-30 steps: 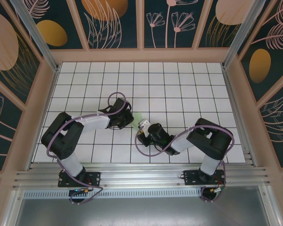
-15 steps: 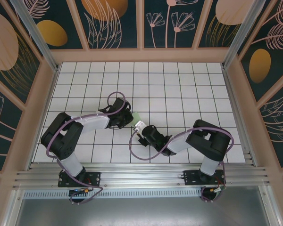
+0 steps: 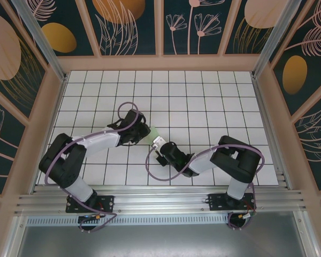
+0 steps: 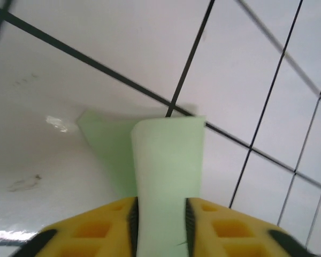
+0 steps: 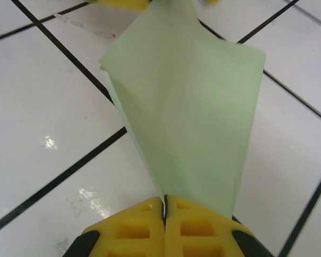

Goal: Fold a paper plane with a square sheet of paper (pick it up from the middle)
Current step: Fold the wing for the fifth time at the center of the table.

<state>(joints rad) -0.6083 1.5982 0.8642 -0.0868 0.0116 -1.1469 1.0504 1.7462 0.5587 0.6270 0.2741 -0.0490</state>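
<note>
The pale green sheet of paper is folded into a narrow pointed kite shape, the paper plane, and lies low over the white grid tiles between the two grippers. My right gripper is shut on its pointed end, and the wide end fans away from it. In the top view the right gripper sits just right of and nearer than the paper. My left gripper is open. A flat strip of the paper runs between its parted fingers. From above, the left gripper is at the paper's left edge.
The white tiled table is fenced by wooden rails, with a metal rail along the near edge. Purple cables loop beside both arms. Open tiles lie behind the grippers.
The right gripper has shut on the paper's pointed end. The left gripper's jaws have parted, and its arm has shifted slightly back and left.
</note>
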